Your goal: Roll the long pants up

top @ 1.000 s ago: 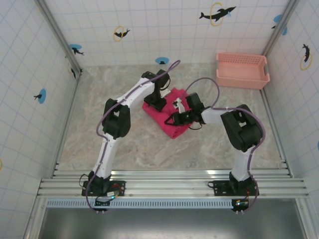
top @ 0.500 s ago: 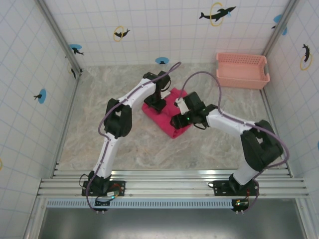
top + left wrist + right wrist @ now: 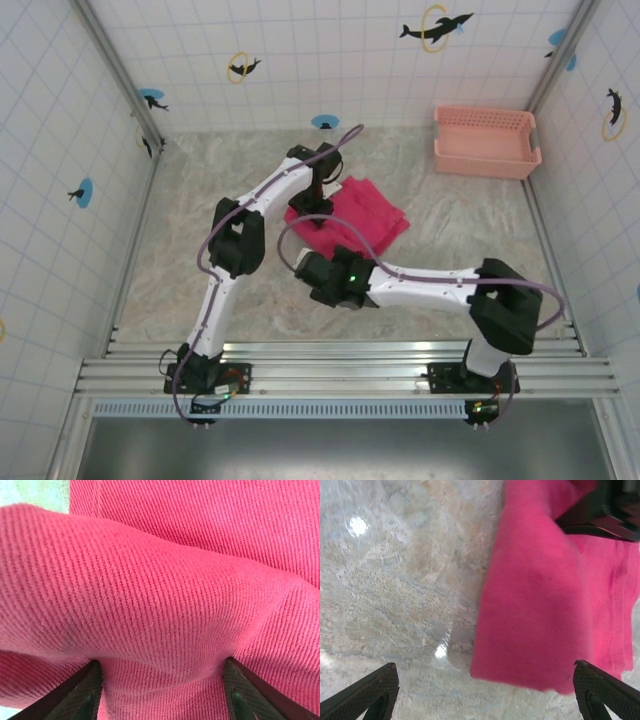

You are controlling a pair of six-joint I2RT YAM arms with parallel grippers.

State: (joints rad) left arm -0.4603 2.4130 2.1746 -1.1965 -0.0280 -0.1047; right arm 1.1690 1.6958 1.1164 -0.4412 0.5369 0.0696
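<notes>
Top external view — magenta soft cloth long pants (image 3: 368, 212), folded, on the grey marbled table (image 3: 200, 200).
Left gripper (image 3: 162, 672) presses on the cloth, part open; right gripper (image 3: 484, 672) spread, empty — take the near edge evenly.

From where I stand, there is not a single word, number or brand name I can read on anything. The nearest things to signs are the black dolphin stickers (image 3: 436, 27) on the white wall tiles (image 3: 330, 60), some ringed in yellow, others on blue discs, all without lettering.
</notes>
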